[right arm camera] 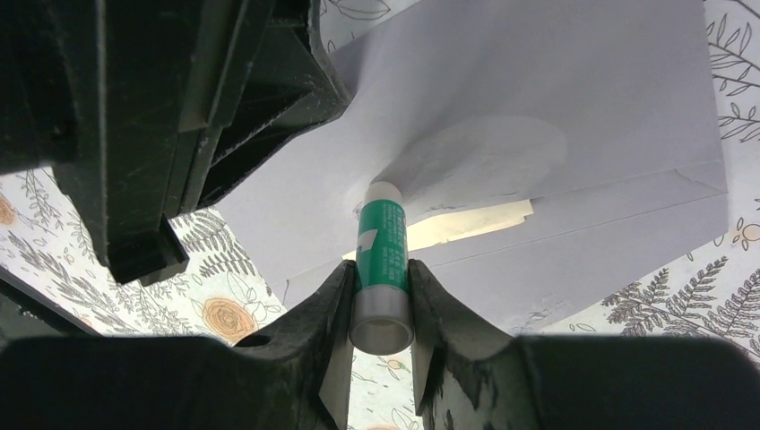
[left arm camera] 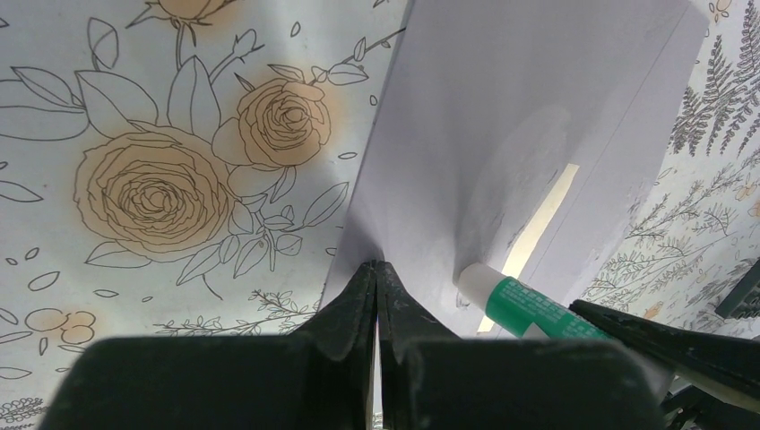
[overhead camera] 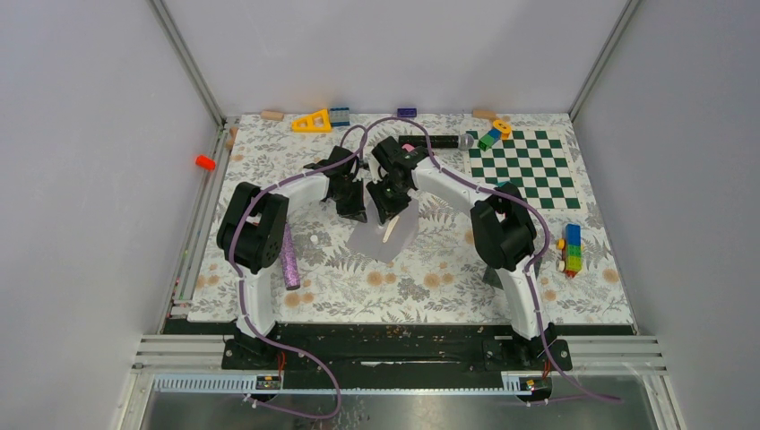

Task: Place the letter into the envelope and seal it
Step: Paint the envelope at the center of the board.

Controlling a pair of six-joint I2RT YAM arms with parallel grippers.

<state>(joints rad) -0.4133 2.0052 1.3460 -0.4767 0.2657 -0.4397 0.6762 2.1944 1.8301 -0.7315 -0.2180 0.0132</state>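
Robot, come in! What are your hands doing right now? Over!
Copy. The left gripper shut on the envelope edge. The right gripper clamps a green glue stick, tip against the envelope body. Tan strip of the letter shows inside. Nothing blocking.

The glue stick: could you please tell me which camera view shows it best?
Right wrist view: the glue stick shows nearly whole, clamped in the right gripper, its white tip on the envelope. The left wrist view catches only its tip and green body; the top view does not show it.

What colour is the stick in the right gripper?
Glue stick: green label, white tip; best in right wrist view.
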